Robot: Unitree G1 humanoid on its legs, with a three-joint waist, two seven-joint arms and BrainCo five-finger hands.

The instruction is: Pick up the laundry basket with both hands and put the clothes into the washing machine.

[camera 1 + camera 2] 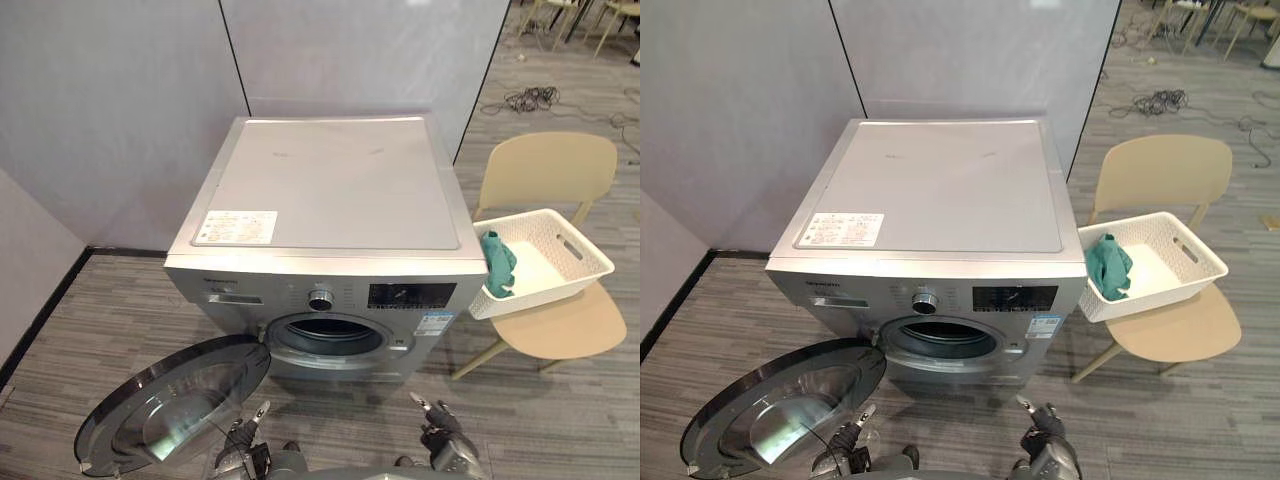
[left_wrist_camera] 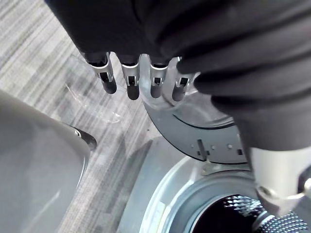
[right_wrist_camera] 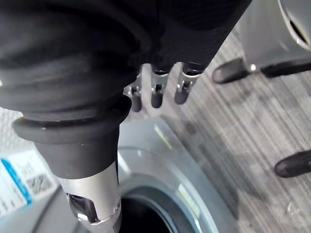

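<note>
White perforated plastic laundry basket (image 1: 545, 290) sits on beige chair (image 1: 565, 335), right of silver front-load washing machine (image 1: 330, 185) w/ round door (image 1: 165, 410) open. Teal cloth (image 1: 497, 265) lies in the basket. Prob light, rigid: grab the end slots, keep lvl. Left hand (image 1: 248, 435) & right hand (image 1: 442, 428) are low by the machine, fingers straight, empty.
</note>
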